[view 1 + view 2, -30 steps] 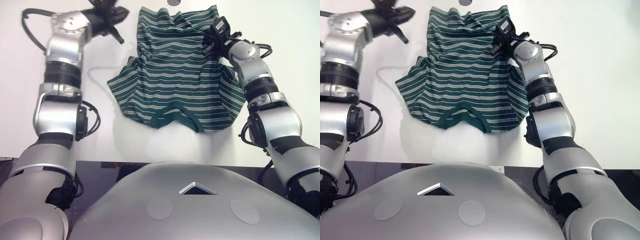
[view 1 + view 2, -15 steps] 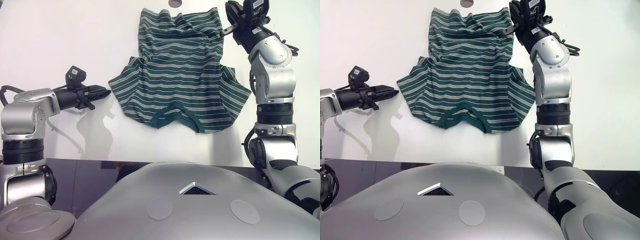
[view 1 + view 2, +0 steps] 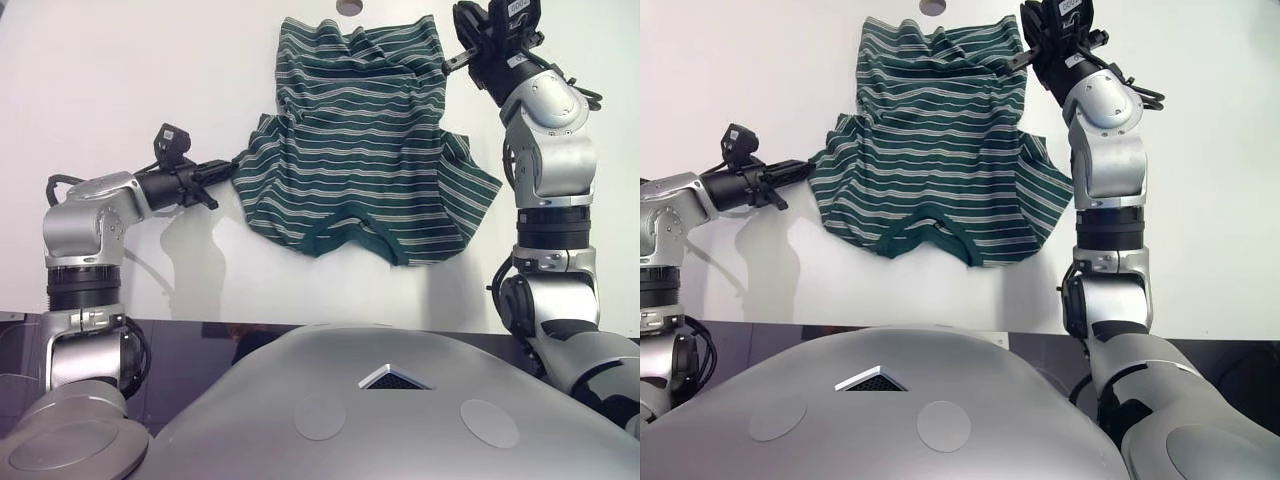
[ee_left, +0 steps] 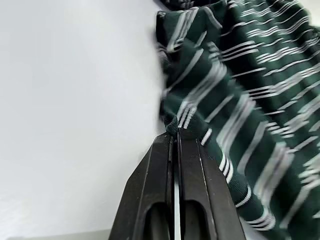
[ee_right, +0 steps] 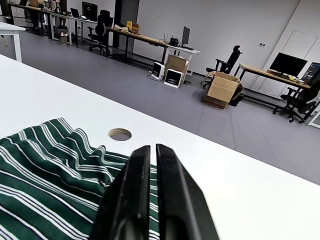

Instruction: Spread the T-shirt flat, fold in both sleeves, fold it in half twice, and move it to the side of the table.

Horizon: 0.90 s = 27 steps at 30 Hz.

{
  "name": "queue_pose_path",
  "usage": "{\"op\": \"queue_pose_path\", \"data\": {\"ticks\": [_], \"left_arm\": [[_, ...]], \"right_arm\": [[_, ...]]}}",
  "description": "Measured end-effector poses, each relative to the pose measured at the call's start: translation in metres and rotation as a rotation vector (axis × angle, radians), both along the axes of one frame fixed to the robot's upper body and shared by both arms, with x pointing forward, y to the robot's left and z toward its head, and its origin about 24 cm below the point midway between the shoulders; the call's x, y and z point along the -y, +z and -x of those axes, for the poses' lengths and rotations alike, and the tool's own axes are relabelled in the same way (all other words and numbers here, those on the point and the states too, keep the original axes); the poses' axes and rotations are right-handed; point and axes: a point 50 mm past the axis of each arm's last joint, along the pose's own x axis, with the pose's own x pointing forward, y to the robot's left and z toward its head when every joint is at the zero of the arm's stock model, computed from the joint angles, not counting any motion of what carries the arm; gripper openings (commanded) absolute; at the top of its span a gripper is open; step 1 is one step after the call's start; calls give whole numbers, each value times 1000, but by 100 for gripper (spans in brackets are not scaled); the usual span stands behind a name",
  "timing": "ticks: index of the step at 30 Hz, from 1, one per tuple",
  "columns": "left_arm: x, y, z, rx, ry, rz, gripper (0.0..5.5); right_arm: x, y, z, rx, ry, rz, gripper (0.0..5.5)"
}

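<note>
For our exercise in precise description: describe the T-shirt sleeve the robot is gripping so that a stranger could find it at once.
On the white table lies a green T-shirt with white stripes, collar nearest the robot. Its sleeve on the robot's left is the one: unlike the opposite sleeve, which lies free, its hem is pinched in the left gripper.

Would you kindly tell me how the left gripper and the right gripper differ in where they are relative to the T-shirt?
The left gripper sits at the left sleeve of the T-shirt, nearer the robot; the right gripper hovers near its far right corner. The left gripper pinches the sleeve edge; the right gripper holds no cloth. Both have their fingers shut.
</note>
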Motion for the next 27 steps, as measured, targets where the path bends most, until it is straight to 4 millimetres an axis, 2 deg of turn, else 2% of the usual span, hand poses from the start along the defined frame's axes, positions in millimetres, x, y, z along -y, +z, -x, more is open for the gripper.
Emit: {"op": "queue_pose_path", "data": {"ticks": [2,5,8,11,13,15,18,20,23,25,27], "left_arm": [[17,20,-1,78,-85,66,4],[47,29,1,113,-208,104,4],[82,28,-3,121,-301,106,4],[106,4,-4,73,-313,-1,56],[110,-6,-3,59,-318,-65,95],[112,-9,1,61,-340,-83,129],[110,-10,7,75,-368,-118,140],[106,-10,12,83,-379,-138,140],[94,-6,23,94,-391,-181,140],[85,0,24,110,-387,-216,140],[79,7,23,137,-402,-264,140]], "right_arm": [[2,0,0,-1,-3,4,20],[6,1,0,-3,-12,15,20],[5,-2,0,-14,-10,20,20],[8,-4,2,-62,-13,-33,71],[20,-4,10,-115,-37,-127,113],[36,-13,23,-206,-69,-191,150],[84,-39,68,-409,-176,-190,211],[103,-47,97,-517,-191,-193,215],[110,-43,124,-609,-137,-235,215],[107,-42,132,-645,-103,-263,215],[100,-53,141,-716,-63,-291,215]]}}
